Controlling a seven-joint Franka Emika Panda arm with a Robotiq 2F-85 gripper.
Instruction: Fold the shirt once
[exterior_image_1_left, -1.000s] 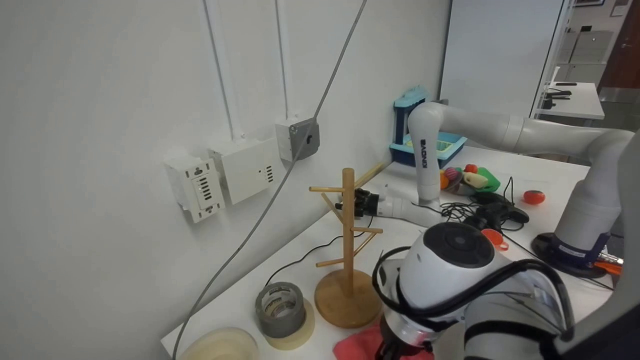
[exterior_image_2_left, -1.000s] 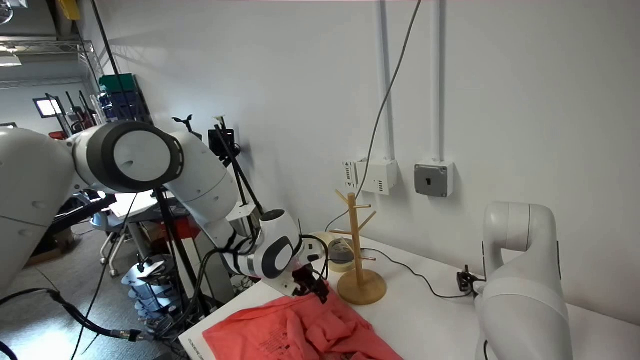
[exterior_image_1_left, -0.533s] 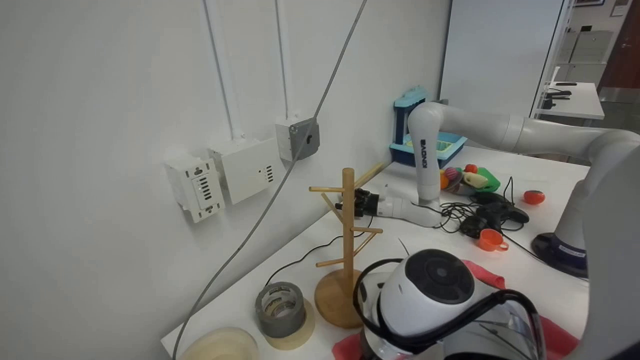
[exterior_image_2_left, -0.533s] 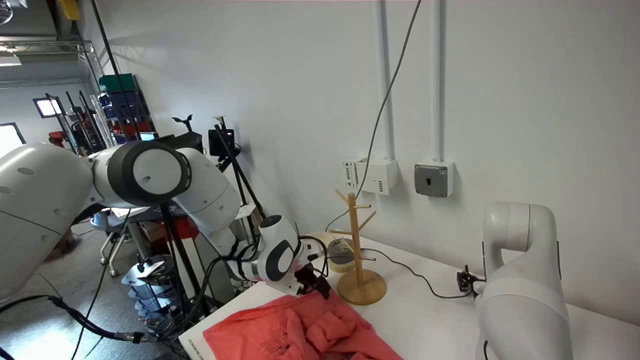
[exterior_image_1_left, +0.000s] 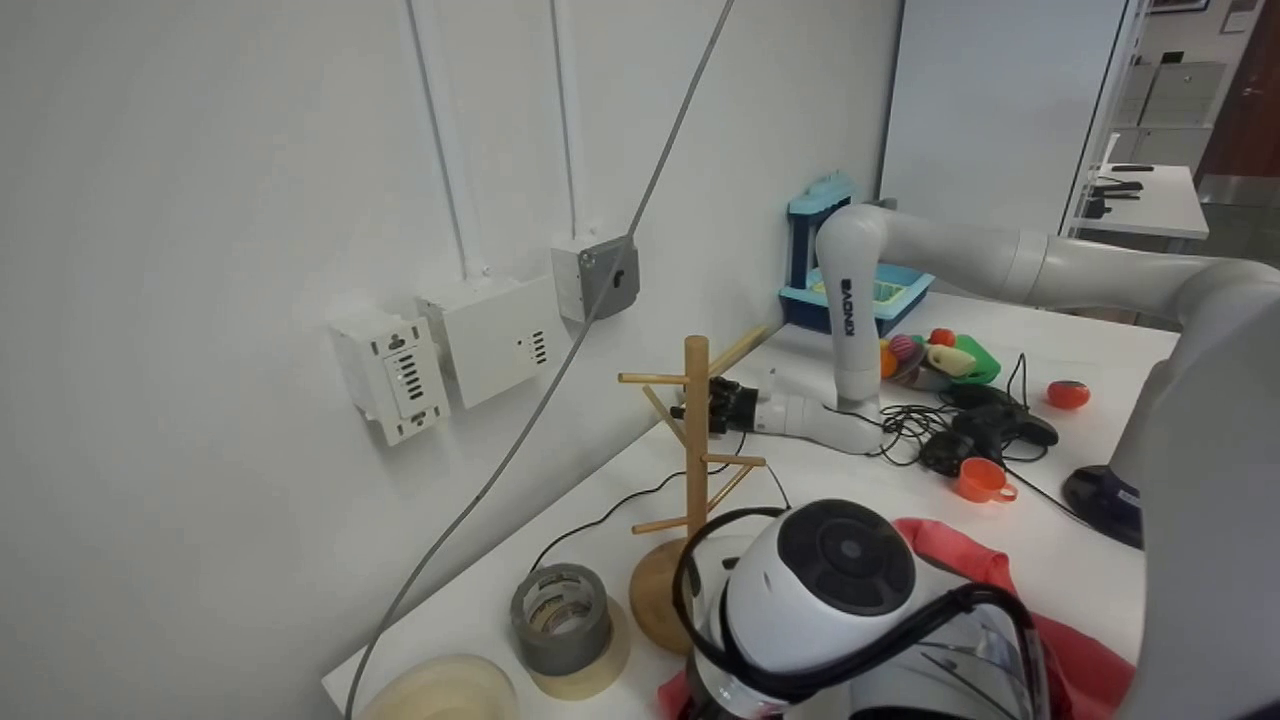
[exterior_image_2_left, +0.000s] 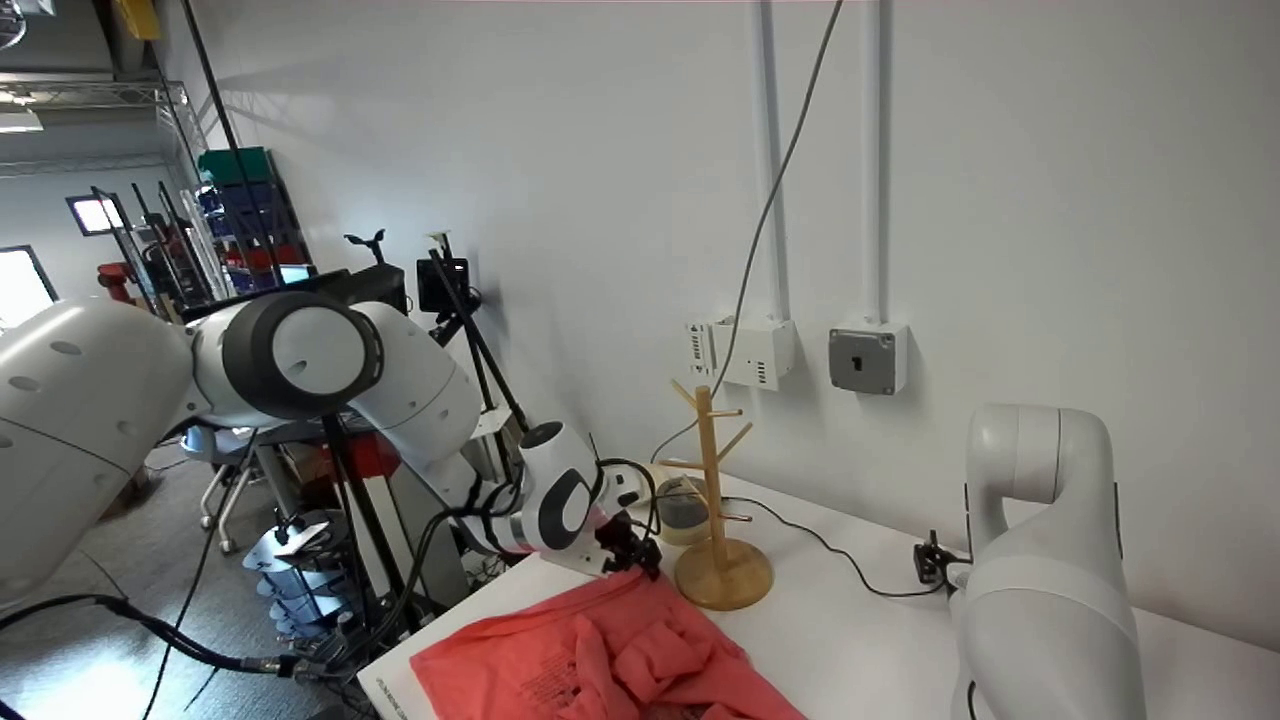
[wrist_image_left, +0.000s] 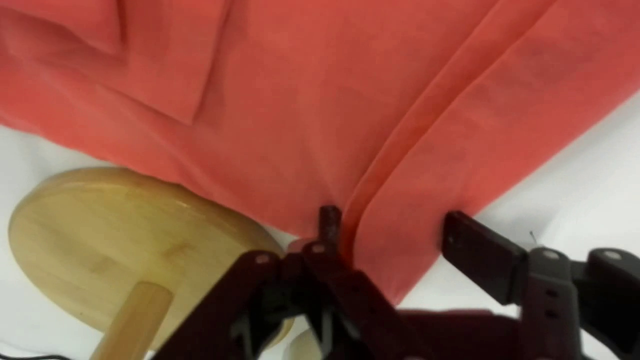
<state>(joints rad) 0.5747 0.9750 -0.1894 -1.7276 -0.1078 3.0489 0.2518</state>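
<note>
The shirt is a rumpled coral-red cloth. It lies on the white table in both exterior views (exterior_image_2_left: 590, 650) (exterior_image_1_left: 1080, 660), partly behind my arm in the first. It fills the upper part of the wrist view (wrist_image_left: 300, 110), with overlapping layers and a raised fold running down to a corner. My gripper (wrist_image_left: 387, 225) is open, its fingers set apart around that corner. The left finger lies beside the fold and the right finger is at the cloth's outer edge. The gripper also shows at the shirt's far edge (exterior_image_2_left: 638, 562). Contact between fingertips and table cannot be told.
A wooden peg stand (exterior_image_2_left: 722, 575) stands close beside the gripper; its base (wrist_image_left: 95, 235) touches or nearly touches the shirt's edge. Tape rolls (exterior_image_1_left: 560, 622) and a pale bowl (exterior_image_1_left: 440, 690) sit near the wall. A second arm (exterior_image_1_left: 850, 310) and an orange cup (exterior_image_1_left: 983, 481) are farther along.
My arm and gripper have shifted a little toward the wall and past the stand's base. The shirt's far edge has moved slightly the same way. More of the shirt shows behind the arm.
</note>
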